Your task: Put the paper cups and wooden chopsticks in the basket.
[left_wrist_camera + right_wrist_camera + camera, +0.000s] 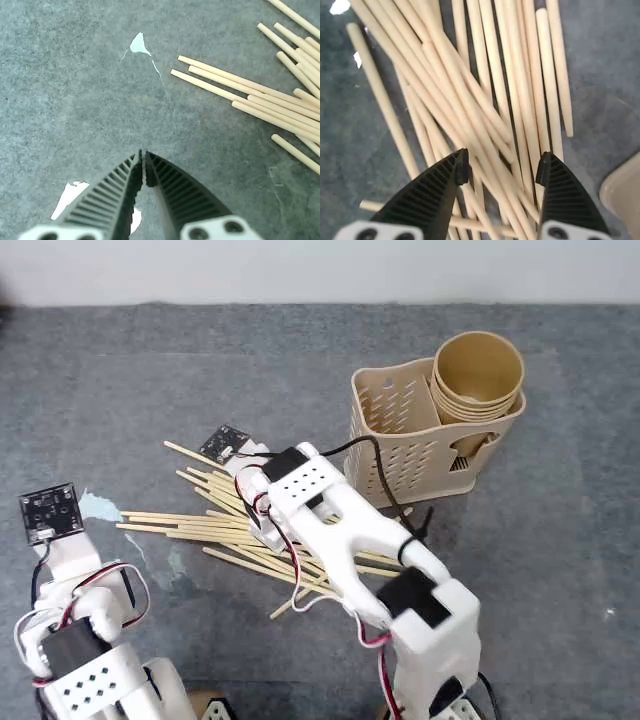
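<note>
A grey, felt-like mat covers the tabletop (560, 540), torn here and there so that pale patches (97, 505) show through. Nearest to me the two white arms rise from the front edge, side by side.

The left arm sits low at its own corner and points its left pincer (143, 159) down at bare mat. The ribbed black jaws are pressed together tip to tip with nothing between them. The nearest ends of the wooden chopsticks (220, 530) lie near the pincer but apart from it.

Those chopsticks are all loose on the mat in one untidy pile in front of the arms. Most run roughly the same way, and a few cross over the others at angles.

The right arm stretches forward over the middle of this pile, a black cable looping along its upper link. Its right pincer (502, 167) is about half open and poised above the sticks, with several of them running through the gap between its two fingers. I cannot tell whether the tips touch the wood.

Just beyond the pile stands the basket (400, 430), beige, perforated and upright, with two compartments. The paper cups (478, 375) are nested in one stack in the compartment farther from the chopsticks, their rims rising above the basket's edge.

A strip of light wall closes the scene behind.
</note>
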Tool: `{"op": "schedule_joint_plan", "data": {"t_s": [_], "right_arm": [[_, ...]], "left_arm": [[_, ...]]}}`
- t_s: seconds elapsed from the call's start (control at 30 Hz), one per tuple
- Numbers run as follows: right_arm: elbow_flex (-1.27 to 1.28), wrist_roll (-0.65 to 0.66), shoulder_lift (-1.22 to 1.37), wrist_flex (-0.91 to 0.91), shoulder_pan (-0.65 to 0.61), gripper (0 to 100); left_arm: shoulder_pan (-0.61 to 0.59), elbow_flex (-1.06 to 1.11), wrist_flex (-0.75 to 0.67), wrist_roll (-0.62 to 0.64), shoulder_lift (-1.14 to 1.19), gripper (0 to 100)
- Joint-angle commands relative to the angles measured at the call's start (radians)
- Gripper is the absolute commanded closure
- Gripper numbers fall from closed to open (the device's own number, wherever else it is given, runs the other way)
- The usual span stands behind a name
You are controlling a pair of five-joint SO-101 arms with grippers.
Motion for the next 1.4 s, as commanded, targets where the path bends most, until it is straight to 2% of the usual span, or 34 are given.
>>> {"op": "schedule_joint_plan", "data": {"t_s": [0.0,0.1,0.3,0.6,0.9,1.13,1.23,1.37], "right_arm": [[-0.08,0.009,0.035,-0.015,-0.005,76.4],[-0.103,0.009,0.076,-0.015,0.004,79.3],[-0.158,0.011,0.093,-0.007,0.05,99.1],[-0.166,0.04,0.033,0.054,0.093,99.1],[-0.167,0.077,-0.28,0.205,0.096,99.1],[-0.167,0.074,-0.526,0.257,0.097,99.1],[-0.18,0.066,-0.628,0.251,0.113,99.1],[-0.296,-0.032,-0.713,0.251,0.168,99.1]], "left_arm": [[-0.005,-0.002,-0.025,0.008,-0.011,99],[-0.005,-0.002,-0.025,0.008,-0.011,99],[-0.005,0.03,-0.063,0.008,-0.012,99],[-0.005,0.035,-0.066,0.009,-0.012,99],[-0.005,0.035,-0.066,0.009,-0.012,99],[-0.005,0.035,-0.066,0.009,-0.012,99],[-0.005,0.035,-0.066,0.009,-0.012,99],[-0.005,0.036,-0.066,0.009,-0.012,99]]}}
